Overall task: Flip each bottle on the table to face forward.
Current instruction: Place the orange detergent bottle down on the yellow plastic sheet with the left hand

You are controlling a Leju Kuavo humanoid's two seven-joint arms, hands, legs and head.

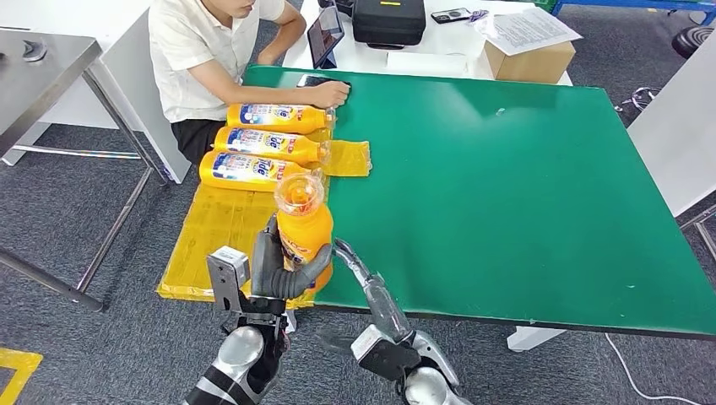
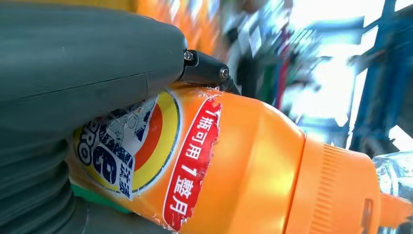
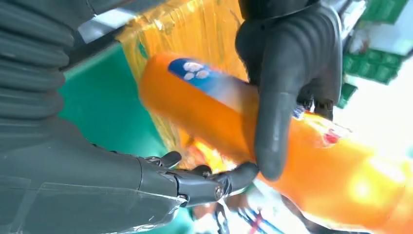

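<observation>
An orange detergent bottle [image 1: 302, 229] stands upright at the table's near edge, its clear cap pointing up. My left hand [image 1: 274, 266] grips its lower body, thumb wrapped across the front. In the left wrist view the bottle's label [image 2: 146, 146] sits close under the thumb [image 2: 87, 73]. My right hand [image 1: 359, 268] is just right of the bottle's base with fingers stretched out, holding nothing. In the right wrist view its fingers [image 3: 209, 183] reach beside the bottle [image 3: 204, 112]. Three more bottles [image 1: 268, 143] lie on their sides in a row at the table's left.
A crumpled yellow plastic sheet [image 1: 219, 228] covers the left strip of the green table [image 1: 507, 169]. A person [image 1: 211, 59] sits at the far left corner, hand on a phone [image 1: 325, 83]. A tablet [image 1: 325, 34], black case [image 1: 388, 21] and cardboard box [image 1: 532, 59] stand behind.
</observation>
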